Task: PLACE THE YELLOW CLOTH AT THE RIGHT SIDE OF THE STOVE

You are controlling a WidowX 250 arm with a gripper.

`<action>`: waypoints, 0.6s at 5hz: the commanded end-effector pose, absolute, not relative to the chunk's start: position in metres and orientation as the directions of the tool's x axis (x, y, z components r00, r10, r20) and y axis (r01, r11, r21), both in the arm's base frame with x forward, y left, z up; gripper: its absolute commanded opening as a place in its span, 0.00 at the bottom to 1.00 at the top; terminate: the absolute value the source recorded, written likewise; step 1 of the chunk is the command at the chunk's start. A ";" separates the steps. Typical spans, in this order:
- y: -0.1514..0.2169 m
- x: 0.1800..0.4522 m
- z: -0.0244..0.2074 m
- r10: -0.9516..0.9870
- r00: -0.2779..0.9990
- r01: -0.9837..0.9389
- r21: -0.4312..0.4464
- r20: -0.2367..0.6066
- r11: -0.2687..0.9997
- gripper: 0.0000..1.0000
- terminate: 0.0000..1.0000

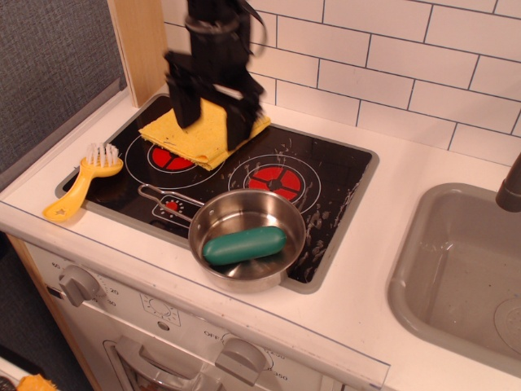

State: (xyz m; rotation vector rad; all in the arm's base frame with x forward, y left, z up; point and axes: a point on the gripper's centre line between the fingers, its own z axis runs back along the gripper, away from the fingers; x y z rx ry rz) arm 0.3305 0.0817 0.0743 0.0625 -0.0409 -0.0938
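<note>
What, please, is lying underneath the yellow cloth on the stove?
The yellow cloth lies on the stove, covering the far part of the left burner; only that burner's near red arc shows. What else it hides cannot be seen. The gripper hangs over it, fingers apart.
</note>
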 end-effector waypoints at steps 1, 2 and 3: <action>0.117 0.385 0.049 -0.143 0.985 0.135 0.088 0.096 0.987 1.00 0.00; 0.121 0.402 0.031 -0.172 0.981 0.163 0.103 0.086 0.981 1.00 0.00; 0.129 0.398 0.018 -0.151 0.986 0.143 0.106 0.076 0.984 1.00 0.00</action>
